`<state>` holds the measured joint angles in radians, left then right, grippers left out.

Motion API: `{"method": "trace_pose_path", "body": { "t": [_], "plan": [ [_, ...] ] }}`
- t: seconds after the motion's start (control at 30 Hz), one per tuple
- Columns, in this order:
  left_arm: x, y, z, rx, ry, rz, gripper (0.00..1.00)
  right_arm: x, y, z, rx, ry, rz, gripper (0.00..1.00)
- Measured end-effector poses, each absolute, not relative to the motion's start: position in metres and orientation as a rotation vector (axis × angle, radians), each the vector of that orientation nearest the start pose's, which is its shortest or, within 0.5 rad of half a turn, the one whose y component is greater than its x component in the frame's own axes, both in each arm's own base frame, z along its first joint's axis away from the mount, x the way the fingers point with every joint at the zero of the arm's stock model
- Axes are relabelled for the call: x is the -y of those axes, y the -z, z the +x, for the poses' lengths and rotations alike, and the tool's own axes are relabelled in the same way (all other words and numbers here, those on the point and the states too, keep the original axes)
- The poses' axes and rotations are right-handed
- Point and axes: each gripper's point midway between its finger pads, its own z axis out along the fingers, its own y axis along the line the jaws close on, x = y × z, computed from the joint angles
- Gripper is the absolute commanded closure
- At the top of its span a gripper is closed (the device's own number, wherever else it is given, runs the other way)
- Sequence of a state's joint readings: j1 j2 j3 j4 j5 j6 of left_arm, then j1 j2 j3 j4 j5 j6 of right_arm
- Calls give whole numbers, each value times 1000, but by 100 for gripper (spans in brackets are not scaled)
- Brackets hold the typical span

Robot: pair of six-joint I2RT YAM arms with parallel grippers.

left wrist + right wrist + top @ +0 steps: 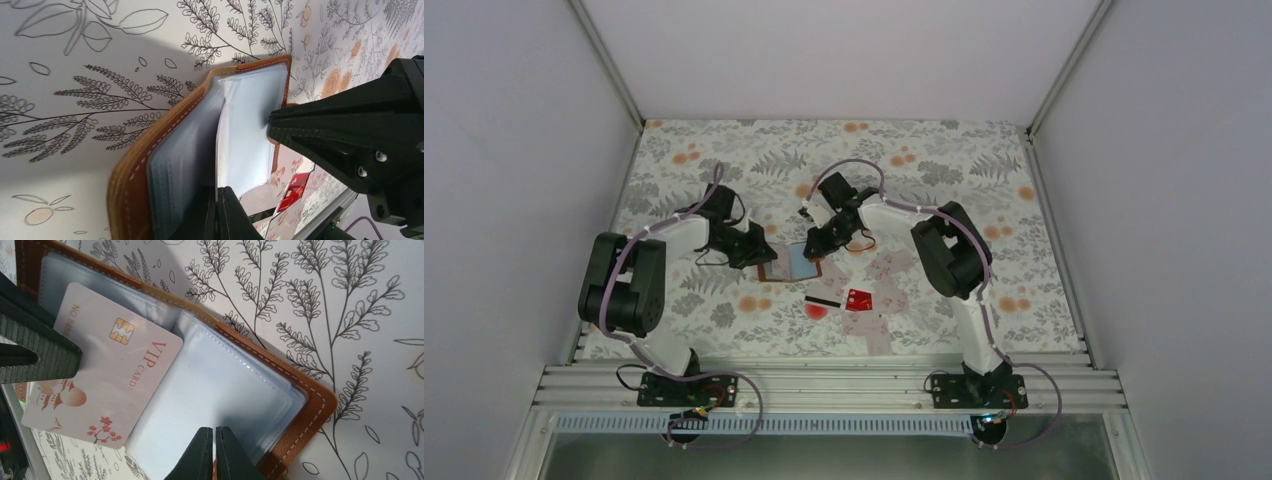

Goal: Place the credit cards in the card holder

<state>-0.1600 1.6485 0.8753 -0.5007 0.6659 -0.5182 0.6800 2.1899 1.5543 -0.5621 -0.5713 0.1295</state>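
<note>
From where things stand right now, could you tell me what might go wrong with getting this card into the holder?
1. The VIP card is held tilted in the left gripper over the sleeves of the card holder, so its corner may catch rather than slide into a pocket.
2. The right gripper pinches only the holder's edge; a push from the left gripper could drag or fold the holder.
3. Both grippers work close together over it and might collide.

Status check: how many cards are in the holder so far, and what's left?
No card looks fully seated yet. In hand: card holder open, left gripper and right gripper both with jaws shut at its sleeves, VIP card held tilted in the left gripper over one side, partly in at best. Left: striped card and red card on the table.
</note>
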Motion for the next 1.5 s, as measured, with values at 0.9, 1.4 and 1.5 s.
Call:
{"method": "trace_pose_path", "body": {
  "t": [0.9, 1.4, 1.5],
  "plan": [
    [167, -41, 307, -2899, 904, -291, 98, -378, -24, 316, -2646, -1072, -967, 96],
    [170, -45, 309, -2897, 706, -176, 98, -377, -24, 315, -2636, -1083, -967, 96],
    [173, -47, 310, -2899, 664, -147, 98, -377, -24, 314, -2633, -1086, -967, 96]
  ]
}}
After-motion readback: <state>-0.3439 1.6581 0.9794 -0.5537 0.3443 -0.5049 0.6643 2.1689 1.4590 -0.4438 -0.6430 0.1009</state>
